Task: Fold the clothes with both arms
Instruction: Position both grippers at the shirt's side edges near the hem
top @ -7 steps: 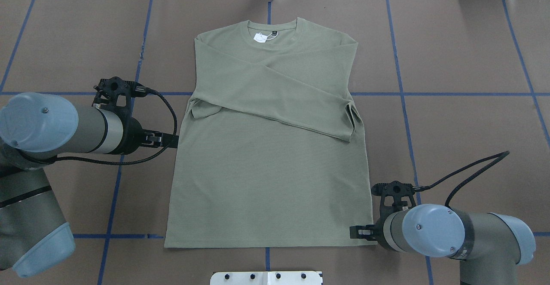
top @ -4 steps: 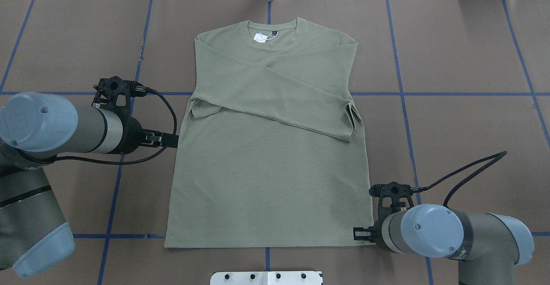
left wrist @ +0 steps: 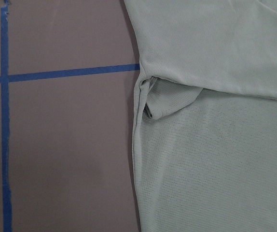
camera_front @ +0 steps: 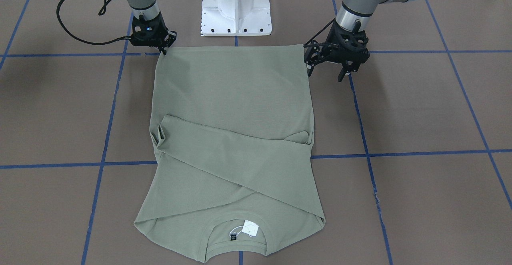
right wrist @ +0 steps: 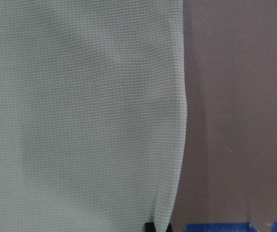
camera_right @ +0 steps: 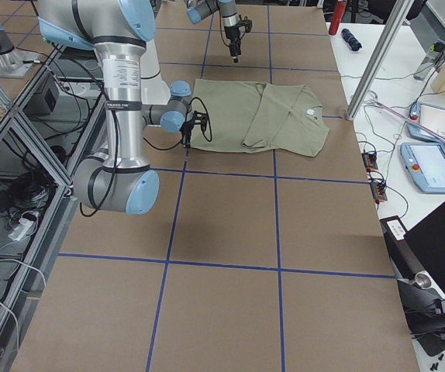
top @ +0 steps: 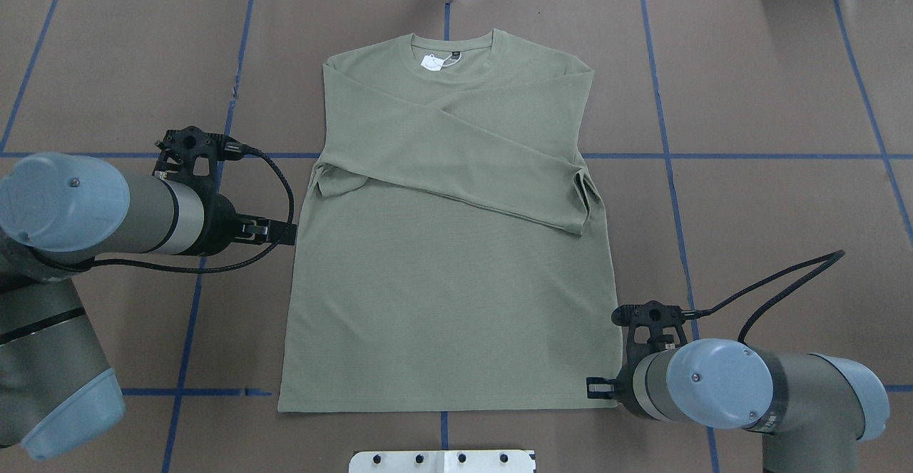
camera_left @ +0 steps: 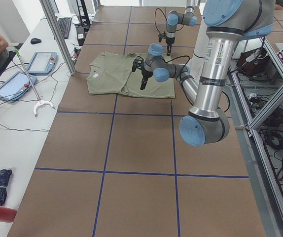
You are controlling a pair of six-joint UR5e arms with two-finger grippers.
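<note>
Working with sage-green shirt (top: 449, 302) spread flat, front up, on the desk (top: 749, 102). Collar (top: 451, 48) and white hang tag (top: 431, 63) at the far end, hem (top: 442, 407) nearest the white base (camera_front: 236, 9). Both sleeves (top: 456, 152) already crossed over the chest, leaving a tidy rectangle. Probably laid out this way so the hem can be carried up toward the collar in one two-arm fold.

Right pincer (camera_front: 163, 50) down at desk level, right on the hem corner at the robot's right. Tips together there, looks clamped on that corner. In the right wrist view, just cloth edge up close and a dark tip (right wrist: 150, 227) at the bottom, touching fabric. Likely holding there to pin its corner.

Left pincer (camera_front: 325, 74) with fingers apart, nothing between them. From overhead, just beside the shirt's left side edge, below the folded cuff (left wrist: 153, 104) and about halfway down the body. From the left side camera, held above the cloth, not touching. No fingers in the left wrist view, only side edge and cuff seen from above.

Well apart from the left hem corner (top: 282, 407), so no matching grip yet. Judged early in the hem-to-collar fold: one corner taken, other still free. Risk of a skewed hem if lifted from one side only.
</note>
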